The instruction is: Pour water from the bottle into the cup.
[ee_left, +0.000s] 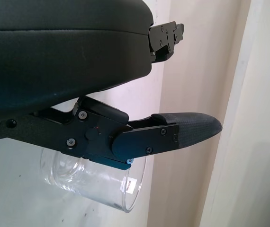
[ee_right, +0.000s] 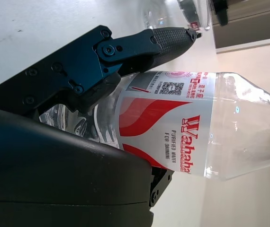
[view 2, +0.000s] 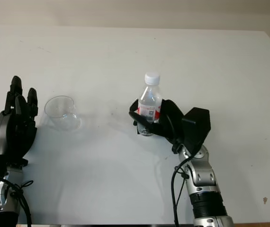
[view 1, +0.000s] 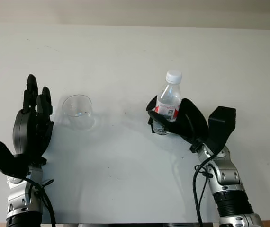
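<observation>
- The right hand point(view 1: 175, 124) was clenched around the lower body of the bottle point(view 1: 169, 100), which stood upright on the table point(view 1: 125, 56) with its white cap point(view 1: 174, 76) on; the right wrist view showed fingers point(ee_right: 125, 47) wrapped across the red-and-white label.
- The cup point(view 1: 78, 111), clear and seemingly empty, stood upright well to the left of the bottle, just beside the left hand point(view 1: 33, 118), which was open and held nothing.
- Judged from this, the step in hand was setting the bottle down and letting go. To do it well the grip should stay firm but low on the label until the bottle is steady, since the thin plastic would likely flex if squeezed hard.
- The cap appeared to be in place, so pouring would likely spill nothing until it came off; that was a risk worth checking before any tilt.
- A later carry would need to cross the bare stretch between bottle and cup, and the light cup could tip if nudged; the left hand was close enough to steady it.
- The table was plain white and matte, with a few faint marks; a pale wall ran behind its far edge.
</observation>
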`<state>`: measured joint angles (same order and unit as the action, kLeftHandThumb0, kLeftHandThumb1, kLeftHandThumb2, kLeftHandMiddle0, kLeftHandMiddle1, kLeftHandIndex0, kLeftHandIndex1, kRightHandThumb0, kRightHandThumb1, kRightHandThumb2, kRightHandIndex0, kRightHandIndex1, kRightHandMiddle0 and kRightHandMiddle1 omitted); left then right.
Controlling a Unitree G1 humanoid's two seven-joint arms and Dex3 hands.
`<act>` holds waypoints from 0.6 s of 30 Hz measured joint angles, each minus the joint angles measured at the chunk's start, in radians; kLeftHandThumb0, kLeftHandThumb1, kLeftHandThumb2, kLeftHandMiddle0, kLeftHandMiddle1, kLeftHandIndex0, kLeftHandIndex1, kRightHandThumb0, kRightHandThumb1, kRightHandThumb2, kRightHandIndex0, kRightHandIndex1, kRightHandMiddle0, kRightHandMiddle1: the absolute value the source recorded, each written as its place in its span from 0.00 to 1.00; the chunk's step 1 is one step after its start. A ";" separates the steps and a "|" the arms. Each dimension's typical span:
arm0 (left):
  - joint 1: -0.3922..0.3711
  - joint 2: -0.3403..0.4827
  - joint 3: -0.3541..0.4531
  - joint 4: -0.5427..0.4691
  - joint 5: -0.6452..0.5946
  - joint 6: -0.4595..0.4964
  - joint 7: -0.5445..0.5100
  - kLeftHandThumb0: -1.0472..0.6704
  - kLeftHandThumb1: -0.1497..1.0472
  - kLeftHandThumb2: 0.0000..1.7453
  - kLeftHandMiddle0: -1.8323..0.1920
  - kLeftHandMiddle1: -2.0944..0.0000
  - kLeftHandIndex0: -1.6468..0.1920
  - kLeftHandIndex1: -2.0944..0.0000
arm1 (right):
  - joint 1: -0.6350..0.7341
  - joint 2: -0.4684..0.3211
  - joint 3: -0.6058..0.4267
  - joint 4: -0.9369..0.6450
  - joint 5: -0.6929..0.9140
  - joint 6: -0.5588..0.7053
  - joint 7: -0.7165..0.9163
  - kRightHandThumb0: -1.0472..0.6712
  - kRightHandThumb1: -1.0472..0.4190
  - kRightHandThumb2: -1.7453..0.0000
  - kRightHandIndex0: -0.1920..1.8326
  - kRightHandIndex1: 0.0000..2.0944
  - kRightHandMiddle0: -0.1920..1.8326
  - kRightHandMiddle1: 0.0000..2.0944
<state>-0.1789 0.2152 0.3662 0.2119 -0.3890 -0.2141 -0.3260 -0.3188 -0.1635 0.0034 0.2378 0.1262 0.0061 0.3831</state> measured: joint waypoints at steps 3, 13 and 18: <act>0.000 0.000 0.004 0.003 0.000 -0.003 -0.004 0.17 1.00 0.32 0.99 0.98 1.00 0.99 | 0.021 -0.001 0.015 0.006 -0.039 -0.082 -0.007 0.32 0.00 0.76 0.42 1.00 0.31 1.00; 0.000 0.007 0.005 0.009 0.002 -0.009 -0.003 0.17 1.00 0.32 0.99 0.97 1.00 0.98 | 0.075 0.012 0.032 0.016 -0.045 -0.184 -0.010 0.28 0.00 0.87 0.14 0.95 0.14 0.91; -0.001 0.010 0.005 0.012 0.001 -0.009 -0.006 0.16 1.00 0.32 0.99 0.98 1.00 0.98 | 0.095 0.016 0.032 0.009 -0.040 -0.195 -0.015 0.27 0.00 0.88 0.09 0.94 0.11 0.90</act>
<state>-0.1797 0.2253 0.3717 0.2242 -0.3878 -0.2233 -0.3324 -0.2241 -0.1475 0.0355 0.2466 0.0860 -0.1886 0.3682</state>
